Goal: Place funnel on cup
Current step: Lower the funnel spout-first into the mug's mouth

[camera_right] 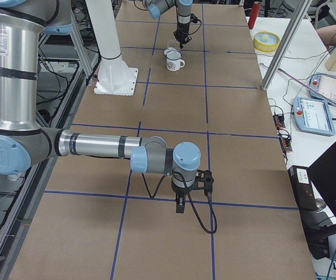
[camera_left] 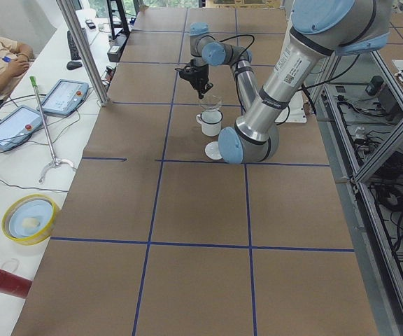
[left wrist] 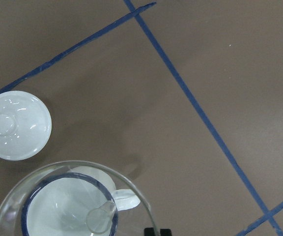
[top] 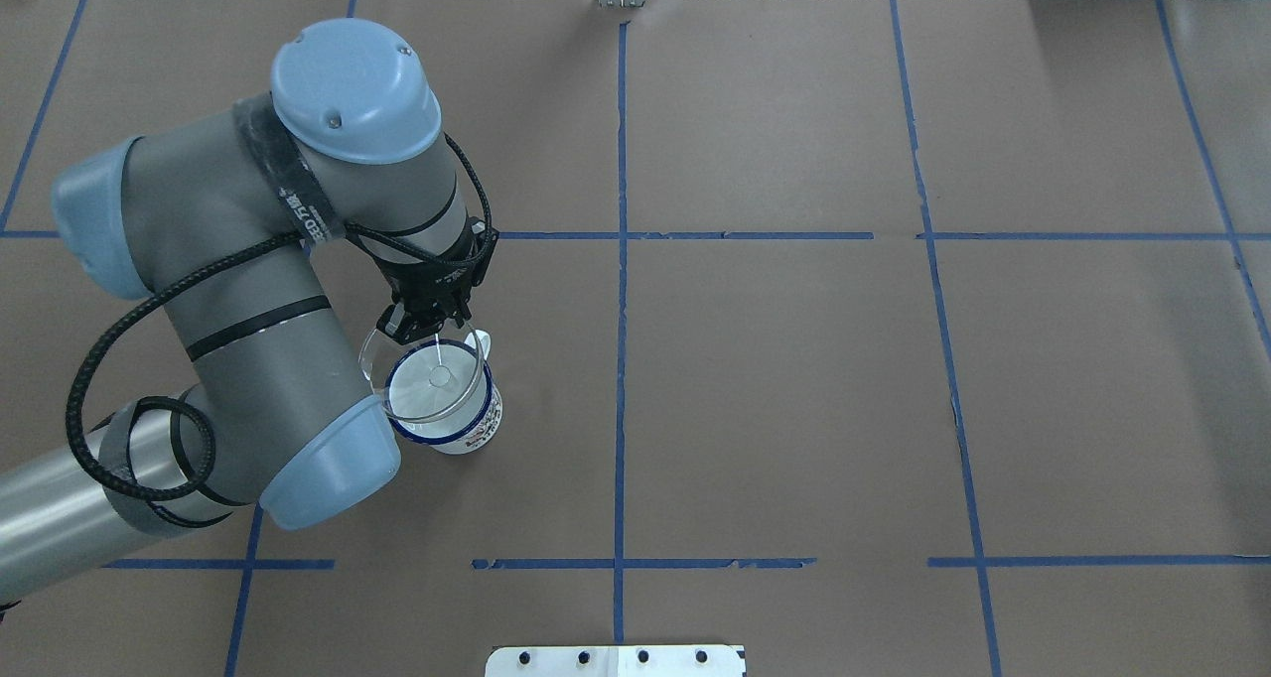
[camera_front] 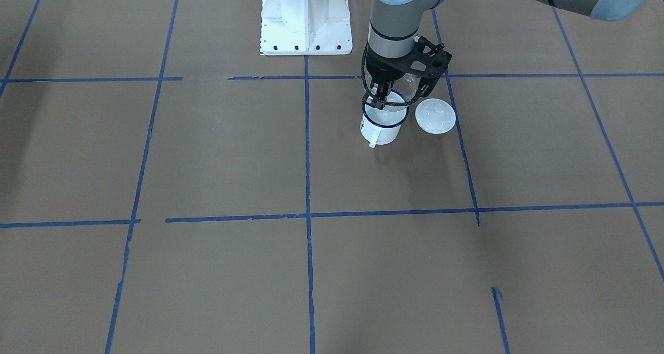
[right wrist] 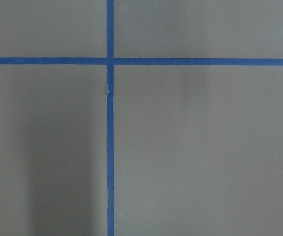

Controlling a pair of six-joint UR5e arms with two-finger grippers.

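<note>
The cup is a white enamel mug with a dark blue rim, standing upright with its handle toward the front-facing camera. My left gripper is shut on the rim of the clear funnel and holds it upright just over the cup. In the left wrist view the funnel's spout hangs over the cup's opening, slightly off centre. I cannot tell whether funnel and cup touch. My right gripper hovers over bare table far from the cup. It shows only in the exterior right view, and it is open.
A round white knobbed lid lies on the table right beside the cup, also in the left wrist view. The white robot base stands behind. Brown paper with blue tape lines covers the table.
</note>
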